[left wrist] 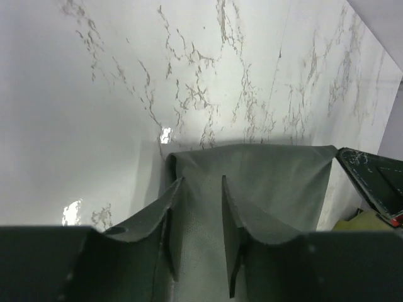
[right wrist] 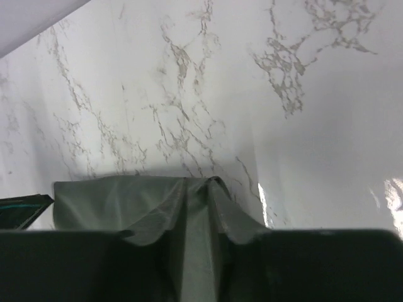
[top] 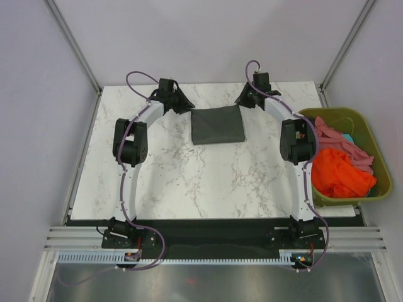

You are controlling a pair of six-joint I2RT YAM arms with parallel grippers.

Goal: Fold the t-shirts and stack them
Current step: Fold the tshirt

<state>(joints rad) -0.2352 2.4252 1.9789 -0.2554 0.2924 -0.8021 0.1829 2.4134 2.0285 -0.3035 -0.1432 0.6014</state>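
Left gripper [left wrist: 201,207] and right gripper [right wrist: 198,207] are both sitting slightly parted, with the folded charcoal t-shirt [top: 217,124] lying under their tips and stretching between them on the bench [top: 189,182] (looking tidy), so I'm thinking lifting straight up, not snagging the edge.

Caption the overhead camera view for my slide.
Left gripper and right gripper at far corners of a folded charcoal t-shirt on the marble table; orange tee and pink tee in olive bin.

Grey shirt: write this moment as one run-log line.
grey shirt: folded on table; left fingers, right fingers: at far corners; bin: orange shirt, pink shirt
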